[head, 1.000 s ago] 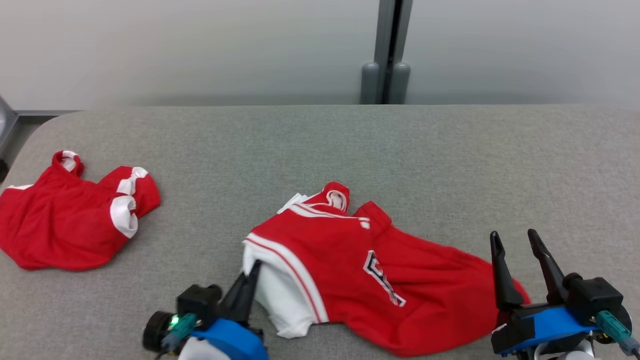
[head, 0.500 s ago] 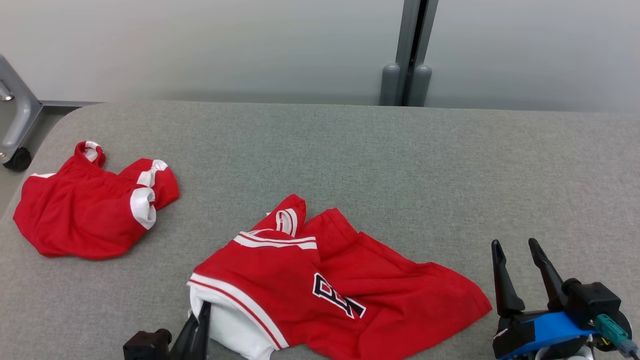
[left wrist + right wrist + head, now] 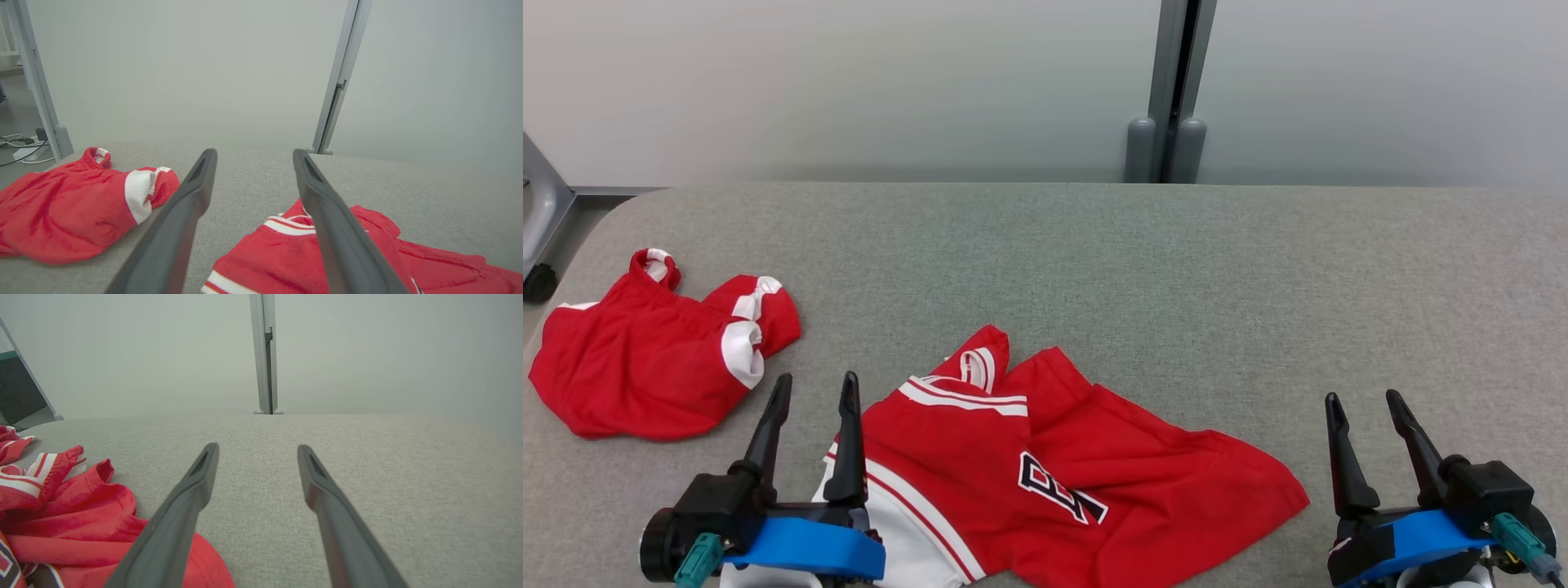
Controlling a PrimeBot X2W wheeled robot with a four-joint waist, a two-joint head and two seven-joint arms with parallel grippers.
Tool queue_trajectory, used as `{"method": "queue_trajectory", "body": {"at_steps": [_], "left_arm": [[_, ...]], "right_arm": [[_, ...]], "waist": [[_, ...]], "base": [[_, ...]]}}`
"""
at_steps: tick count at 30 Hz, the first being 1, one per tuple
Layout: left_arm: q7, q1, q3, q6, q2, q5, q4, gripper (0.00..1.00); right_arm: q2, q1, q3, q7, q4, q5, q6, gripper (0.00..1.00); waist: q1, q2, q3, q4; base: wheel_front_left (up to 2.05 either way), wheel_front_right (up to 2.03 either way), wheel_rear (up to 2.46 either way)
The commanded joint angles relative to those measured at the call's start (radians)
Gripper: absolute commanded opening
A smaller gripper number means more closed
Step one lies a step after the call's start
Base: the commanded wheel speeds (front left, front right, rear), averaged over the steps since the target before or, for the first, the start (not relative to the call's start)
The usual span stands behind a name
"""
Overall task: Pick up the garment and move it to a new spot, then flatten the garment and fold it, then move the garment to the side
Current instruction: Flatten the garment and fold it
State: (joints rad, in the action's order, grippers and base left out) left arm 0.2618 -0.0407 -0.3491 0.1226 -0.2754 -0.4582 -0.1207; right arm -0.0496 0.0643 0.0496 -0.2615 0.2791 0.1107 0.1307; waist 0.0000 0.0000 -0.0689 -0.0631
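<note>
Left claw (image 3: 817, 377): released, both fingers spread wide, gripped nothing; sat at lower left of head view, fingers pointing up.
Left claw contact: right finger overlapped the garment's near-left edge in head view; touching or not, could not tell.
Right claw (image 3: 1362, 396): released too, fingers wide, empty; sat at lower right over bare counter, just beside the garment's right tip, apart from it.
Garment (image 3: 1086, 474): red jersey with white striped trim and a dark-and-white letter mark; lay crumpled near the counter's front edge, between the two claws, closer to the left one; held by neither.
Garment shape: neither flat nor folded; white panel showed at lower left, collar bunched at top, red tail stretched out to the right.
Second garment (image 3: 645, 367): red with white cuffs, lay in a heap at the counter's left end, well apart from the first.
Counter (image 3: 1176, 261): grey fabric surface, rounded left corner.
Post (image 3: 1172, 82): grey upright behind the counter's far edge, against a pale wall.
Left wrist view: looked along spread fingers; second garment off to the left, striped trim partly behind the right finger.
Right wrist view: looked over bare counter; red folds at lower left, partly behind the left finger.
Caster (image 3: 539, 283): dark wheel under a grey frame, off the counter's left end.
</note>
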Motion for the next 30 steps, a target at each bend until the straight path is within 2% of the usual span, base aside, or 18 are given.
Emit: {"method": "queue_trajectory", "body": {"at_steps": [1,10,19,25,30], "left_arm": [[0.004,-0.012,0.029,-0.009,0.016,0.025,0.014,1.00],[0.004,-0.060,0.127,-0.067,0.066,0.097,-0.025,1.00],[0.004,-0.083,0.157,-0.115,0.107,0.149,-0.072,1.00],[0.005,-0.081,0.178,-0.140,0.127,0.174,-0.090,1.00],[0.005,-0.096,0.192,-0.156,0.145,0.191,-0.097,1.00]], "right_arm": [[-0.002,-0.005,0.005,-0.005,-0.001,-0.002,0.000,1.00],[-0.002,-0.005,0.009,-0.005,-0.003,-0.012,0.000,1.00],[-0.002,0.007,0.000,0.015,-0.005,-0.031,0.000,1.00],[-0.003,0.100,-0.081,0.058,-0.021,-0.062,0.000,1.00],[-0.017,0.234,-0.209,0.164,0.017,-0.058,0.000,1.00]], "waist": [[0.0000,0.0000,0.002,0.006],[0.0000,0.0000,-0.004,0.028],[0.0000,0.0000,-0.001,0.022],[0.0000,0.0000,-0.007,0.007],[0.0000,0.0000,-0.023,-0.018]], "base": [[0.00,0.00,0.00],[0.00,0.00,0.00],[0.00,0.00,0.00],[0.00,0.00,0.00],[0.00,0.00,0.00]]}}
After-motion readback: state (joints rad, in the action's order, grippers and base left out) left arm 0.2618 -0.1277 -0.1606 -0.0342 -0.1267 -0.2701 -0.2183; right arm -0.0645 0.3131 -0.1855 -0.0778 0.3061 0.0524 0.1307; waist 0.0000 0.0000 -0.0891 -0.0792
